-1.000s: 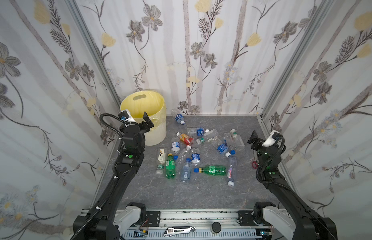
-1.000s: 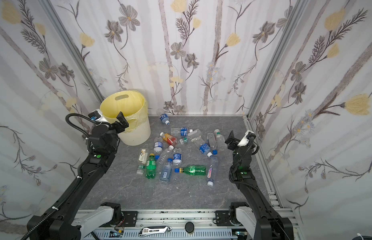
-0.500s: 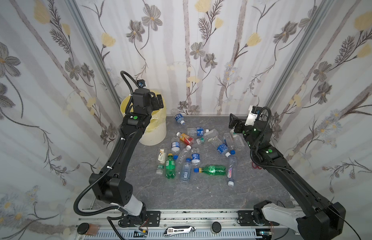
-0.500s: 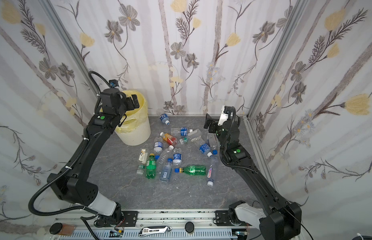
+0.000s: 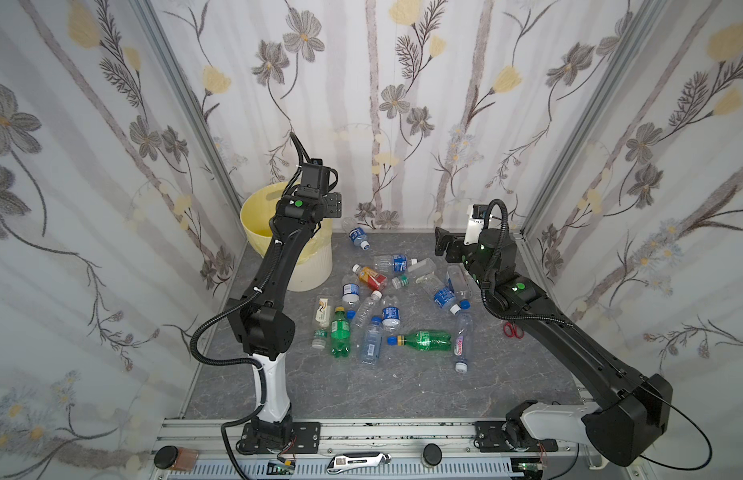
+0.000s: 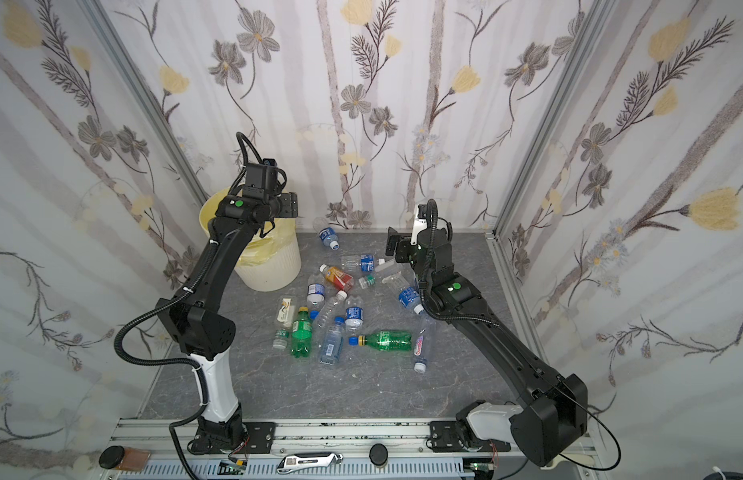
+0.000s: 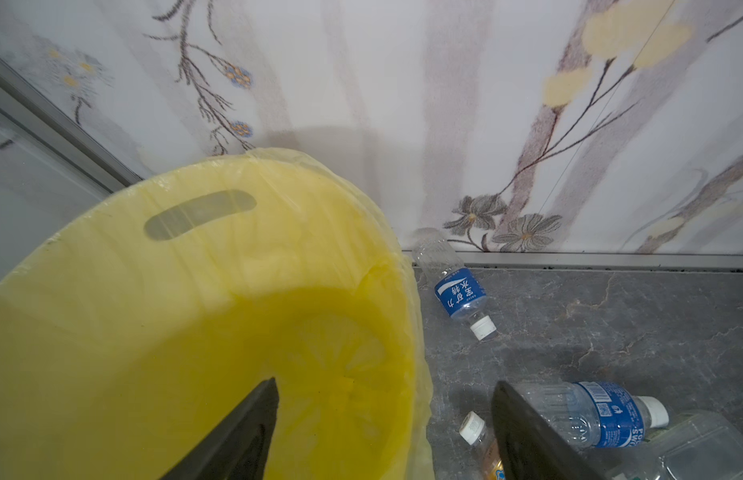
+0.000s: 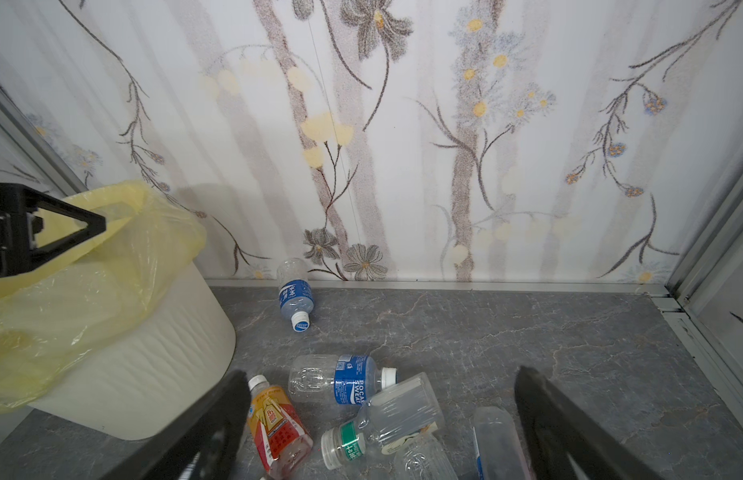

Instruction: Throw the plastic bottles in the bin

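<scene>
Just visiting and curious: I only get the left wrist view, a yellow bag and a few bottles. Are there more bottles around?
Observer: Yes, over a dozen bottles lie scattered, including a green bottle on its side.
Operator: What is the other arm doing?
Observer: The right gripper hangs open and empty above the scattered bottles.
Operator: Anything that isn't a bottle?
Observer: Red scissors lie beside the right arm.

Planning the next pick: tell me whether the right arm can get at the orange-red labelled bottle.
Probably yes. The right arm hovers close by, jaws open and empty; the orange-red labelled bottle lies uncovered near the bin, nothing above it.
</scene>
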Robot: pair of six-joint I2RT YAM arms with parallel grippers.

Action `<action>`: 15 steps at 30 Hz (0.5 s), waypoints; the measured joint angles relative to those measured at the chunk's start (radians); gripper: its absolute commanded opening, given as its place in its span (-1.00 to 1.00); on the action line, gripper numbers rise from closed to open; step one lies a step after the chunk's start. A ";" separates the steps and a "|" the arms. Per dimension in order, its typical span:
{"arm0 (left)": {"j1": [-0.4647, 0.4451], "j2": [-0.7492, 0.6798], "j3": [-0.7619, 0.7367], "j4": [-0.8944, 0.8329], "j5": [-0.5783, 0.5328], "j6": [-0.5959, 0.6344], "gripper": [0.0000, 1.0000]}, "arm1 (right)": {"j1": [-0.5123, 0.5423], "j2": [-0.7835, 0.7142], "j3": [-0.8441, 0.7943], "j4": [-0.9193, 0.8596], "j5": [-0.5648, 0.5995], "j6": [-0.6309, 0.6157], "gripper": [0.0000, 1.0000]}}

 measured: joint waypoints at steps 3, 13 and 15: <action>-0.005 0.039 0.024 -0.022 0.006 0.000 0.43 | 0.002 0.009 0.000 -0.004 0.001 0.000 0.99; -0.022 0.089 0.050 -0.047 -0.007 0.015 -0.22 | 0.005 0.026 -0.035 -0.010 -0.003 -0.010 0.99; -0.023 0.092 0.052 -0.046 -0.006 0.017 -0.28 | 0.005 0.029 -0.038 -0.010 -0.002 -0.010 0.99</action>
